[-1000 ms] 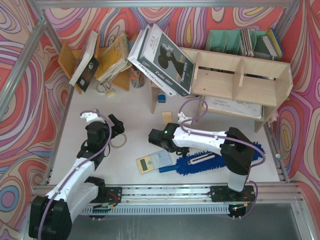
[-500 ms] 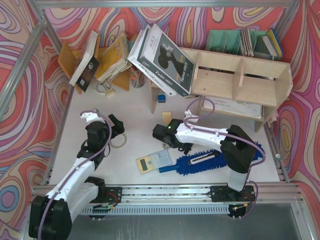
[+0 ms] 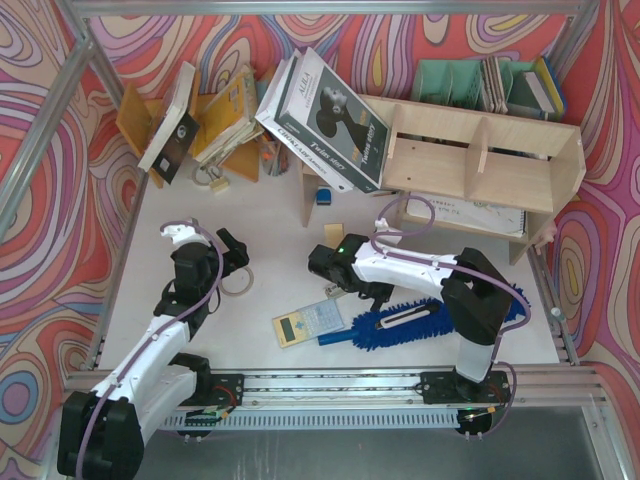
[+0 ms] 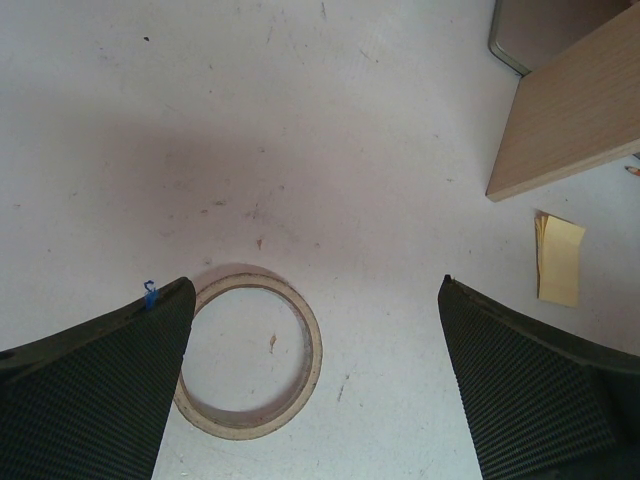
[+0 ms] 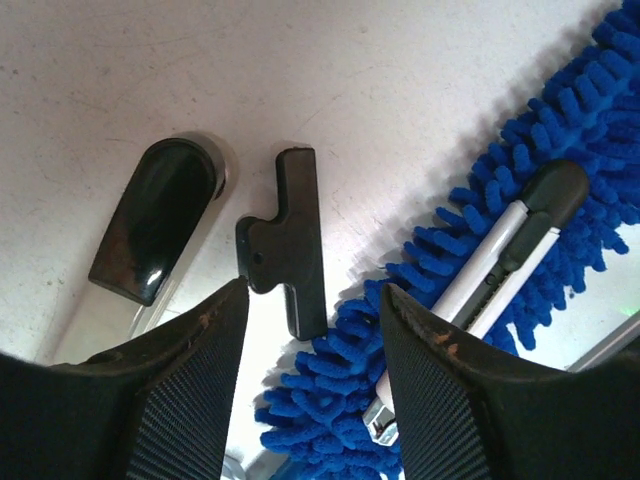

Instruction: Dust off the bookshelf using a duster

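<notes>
The duster lies flat on the table in front of the right arm's base, its blue fluffy head running diagonally. My right gripper hovers over the duster's left end. Its jaws stand partly open with nothing between them, and the blue fluff shows below the gap. The pale plywood bookshelf stands at the back right, with large books leaning on its left end. My left gripper is wide open above the bare table, holding nothing.
A black-and-white stick rests on the duster. A black T-shaped piece and a black oval tool lie beside it. A tape ring sits by my left finger. A yellow pad, sticky notes, orange-brown rack and green holders surround.
My right gripper has shifted a little right and toward the back, and its jaws have parted. The left arm and the duster have not moved.
</notes>
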`<state>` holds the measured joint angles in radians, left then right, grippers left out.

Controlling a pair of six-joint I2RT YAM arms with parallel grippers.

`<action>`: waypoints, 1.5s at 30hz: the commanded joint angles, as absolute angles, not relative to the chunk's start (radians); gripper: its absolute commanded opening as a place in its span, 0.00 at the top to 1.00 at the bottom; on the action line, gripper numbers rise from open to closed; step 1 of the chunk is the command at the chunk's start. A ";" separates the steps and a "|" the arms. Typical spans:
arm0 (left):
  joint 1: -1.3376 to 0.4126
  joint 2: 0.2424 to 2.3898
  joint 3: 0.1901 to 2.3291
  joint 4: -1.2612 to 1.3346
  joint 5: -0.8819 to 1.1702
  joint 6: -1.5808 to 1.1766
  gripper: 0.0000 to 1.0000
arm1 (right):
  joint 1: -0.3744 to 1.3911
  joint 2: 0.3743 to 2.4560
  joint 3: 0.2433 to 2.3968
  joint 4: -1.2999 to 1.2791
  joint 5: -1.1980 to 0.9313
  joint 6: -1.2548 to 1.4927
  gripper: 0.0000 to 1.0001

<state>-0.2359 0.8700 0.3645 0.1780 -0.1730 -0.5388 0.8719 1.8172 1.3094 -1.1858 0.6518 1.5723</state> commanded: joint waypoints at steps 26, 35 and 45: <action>-0.239 0.871 0.376 0.166 -0.186 -0.548 0.01 | 0.876 1.572 1.068 -1.296 0.505 1.840 0.52; -0.239 0.869 0.376 0.166 -0.186 -0.549 0.02 | 0.873 1.584 1.041 -1.263 0.490 1.837 0.51; -0.239 0.874 0.376 0.169 -0.185 -0.549 0.01 | 0.862 1.583 1.012 -1.249 0.477 1.842 0.51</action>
<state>-0.2359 0.8726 0.3649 0.1745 -0.1730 -0.5423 0.8692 1.5913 1.0191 -1.2339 0.4660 1.8122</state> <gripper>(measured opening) 0.985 0.486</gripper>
